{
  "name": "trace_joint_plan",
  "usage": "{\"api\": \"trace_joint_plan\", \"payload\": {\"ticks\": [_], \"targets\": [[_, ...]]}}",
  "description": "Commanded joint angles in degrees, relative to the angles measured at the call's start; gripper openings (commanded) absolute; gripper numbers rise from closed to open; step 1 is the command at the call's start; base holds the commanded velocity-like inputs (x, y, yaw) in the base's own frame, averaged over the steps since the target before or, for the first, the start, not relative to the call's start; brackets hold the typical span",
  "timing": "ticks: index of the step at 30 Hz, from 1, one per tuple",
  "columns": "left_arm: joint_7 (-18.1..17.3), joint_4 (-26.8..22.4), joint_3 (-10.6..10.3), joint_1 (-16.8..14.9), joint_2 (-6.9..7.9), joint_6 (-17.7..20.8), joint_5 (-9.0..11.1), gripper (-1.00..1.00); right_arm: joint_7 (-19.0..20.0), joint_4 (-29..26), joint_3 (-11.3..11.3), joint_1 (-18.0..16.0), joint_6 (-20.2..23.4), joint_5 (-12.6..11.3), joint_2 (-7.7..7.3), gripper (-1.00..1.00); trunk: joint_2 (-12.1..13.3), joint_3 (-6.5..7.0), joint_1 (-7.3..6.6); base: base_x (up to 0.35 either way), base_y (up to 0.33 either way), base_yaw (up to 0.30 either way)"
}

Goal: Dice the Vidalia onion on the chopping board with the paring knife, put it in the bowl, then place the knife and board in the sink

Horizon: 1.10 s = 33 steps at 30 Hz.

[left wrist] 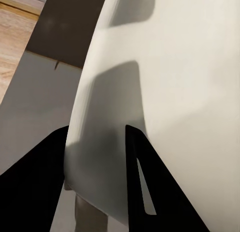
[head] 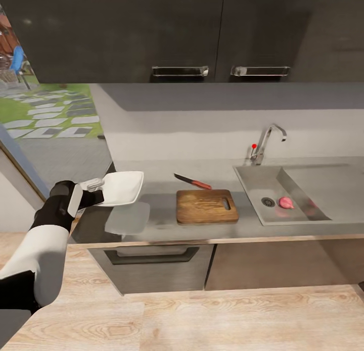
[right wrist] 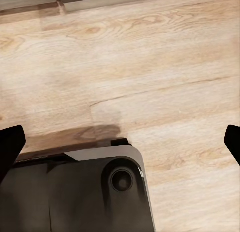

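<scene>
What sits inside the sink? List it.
In the sink the Vidalia onion lies beside the round drain. The basin's near wall hides the floor right behind it.

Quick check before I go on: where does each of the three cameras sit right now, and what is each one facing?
Head view: up on the head, looking down at the countertop, board, knife, sink and onion; left arm shows.
Left wrist view: along the left gripper, shut on the bowl.
Right wrist view: facing the wood floor; right gripper open, robot base below.
Shared: the bowl, head and left wrist.
</scene>
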Motion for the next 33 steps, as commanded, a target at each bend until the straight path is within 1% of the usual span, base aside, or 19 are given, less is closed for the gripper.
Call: {"api": "trace_joint_plan", "payload": {"ticks": [1,12,15,18,24,33], "targets": [[0.4,-0.1,0.1,0.0,-0.02,0.2,0.5,-1.0,-0.4,-0.1,0.5,0.0,-0.1,-0.5,-0.09,1.0,-0.1,-0.1,0.03,0.0,0.0,0.0],[0.4,-0.1,0.2,0.0,-0.02,0.2,0.5,-1.0,-0.2,-0.1,0.7,0.0,-0.1,-0.4,-0.15,1.0,-0.1,-0.1,0.03,0.0,0.0,0.0],[1.4,0.9,-0.8,-1.0,-1.0,-0.7,-0.5,-1.0,0.8,-1.1,0.1,1.0,0.9,-1.3,0.67,1.0,-0.1,-0.1,0.04,0.0,0.0,0.0],[2.5,1.8,-1.8,-2.0,-1.98,-1.7,-0.5,-1.0,1.7,-1.2,0.1,1.9,1.9,-1.3,0.76,1.0,-0.1,-0.1,0.04,0.0,0.0,0.0],[4.5,3.8,-3.8,-3.9,-3.95,-3.7,-0.5,-1.0,3.7,-1.1,0.1,3.9,3.4,-1.4,-0.16,1.0,-0.1,-0.1,0.04,0.0,0.0,0.0],[7.2,6.7,-6.7,-6.7,-6.89,-6.7,-0.5,-1.0,6.5,-0.9,0.2,6.8,3.4,-1.4,-0.42,1.0,-0.1,-0.1,0.04,0.0,0.0,0.0]]}}
